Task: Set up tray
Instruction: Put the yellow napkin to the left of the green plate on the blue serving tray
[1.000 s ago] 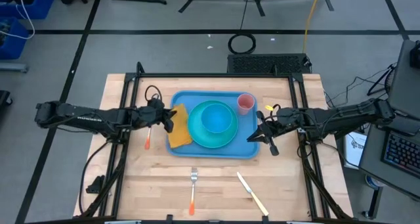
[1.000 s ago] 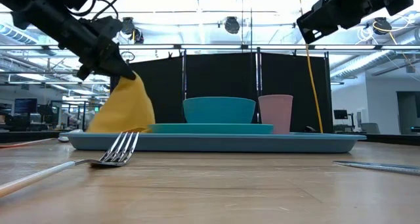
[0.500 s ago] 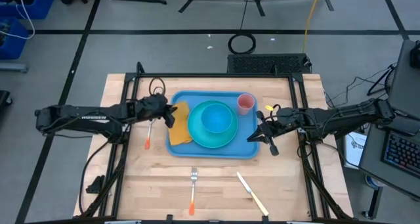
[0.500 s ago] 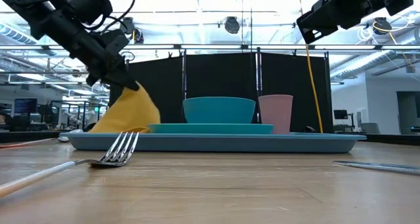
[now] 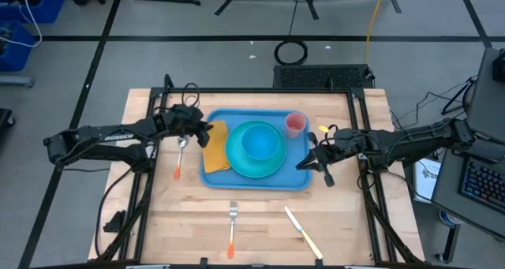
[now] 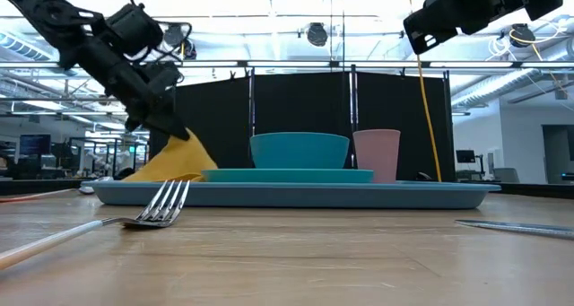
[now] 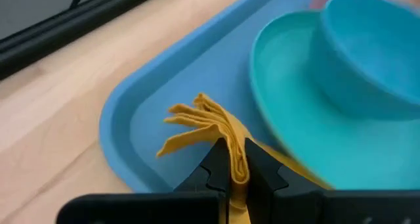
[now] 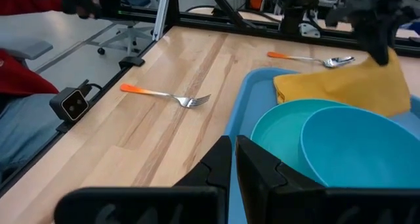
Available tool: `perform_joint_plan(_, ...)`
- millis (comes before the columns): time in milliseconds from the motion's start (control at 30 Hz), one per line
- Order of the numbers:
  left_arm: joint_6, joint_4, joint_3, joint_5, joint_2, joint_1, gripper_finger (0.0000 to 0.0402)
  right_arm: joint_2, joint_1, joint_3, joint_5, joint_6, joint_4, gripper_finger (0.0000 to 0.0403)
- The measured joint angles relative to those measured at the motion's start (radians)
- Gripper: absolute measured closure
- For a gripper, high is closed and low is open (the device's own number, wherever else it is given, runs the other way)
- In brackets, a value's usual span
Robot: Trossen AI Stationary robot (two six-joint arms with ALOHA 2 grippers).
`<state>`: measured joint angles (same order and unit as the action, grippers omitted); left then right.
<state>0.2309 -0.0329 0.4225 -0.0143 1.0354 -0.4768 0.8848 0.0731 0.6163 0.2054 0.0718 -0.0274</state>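
The light-blue tray (image 5: 260,182) lies mid-table and carries a teal plate (image 5: 235,165) with a teal bowl (image 5: 260,141) on it, and a pink cup (image 5: 295,124) at its far right corner. A yellow napkin (image 5: 217,151) lies along the tray's left side, beside the plate. My left gripper (image 5: 203,135) is over the tray's far left corner, shut on the napkin. My right gripper (image 5: 302,166) hovers shut above the tray's right edge, touching nothing. My left gripper pinches a bunched fold of the napkin (image 7: 231,144) between its two fingers, several layers gathered. It comes slanting down from the table's left. The held end rises to the fingers (image 6: 172,126), while the rest of the napkin (image 6: 166,170) lies on the tray floor.
A spoon with an orange handle (image 5: 179,155) lies left of the tray. An orange-handled fork (image 5: 232,222) and a knife (image 5: 304,232) lie on the bare wood near the table's near edge. A black frame runs around the table.
My left gripper has moved toward the table's far edge and come down, staying shut on the napkin. The napkin's raised end has sunk lower and been drawn toward the tray's far left corner, while its near end has stayed on the tray.
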Motion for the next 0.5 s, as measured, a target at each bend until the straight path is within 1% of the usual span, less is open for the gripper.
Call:
perform_joint_plan(133,-0.012,0.049,0.000,0.005,0.076,-0.030,0.0384,0.000,0.000,0.000,0.000,0.001,0.002,0.0390)
perform_joint_plan(233,0.005,0.084,0.000,0.021,0.136,-0.049,0.0384,0.000,0.000,0.000,0.000,0.001,0.002,0.0390)
perform_joint_plan(400,-0.036,0.186,0.000,0.017,0.211,-0.062,0.0374,0.000,0.000,0.000,0.000,0.001,0.002,0.0390)
perform_joint_plan(500,0.008,0.240,0.000,0.020,0.235,-0.063,0.0371,0.000,0.000,0.000,0.000,-0.003,0.002,0.0390)
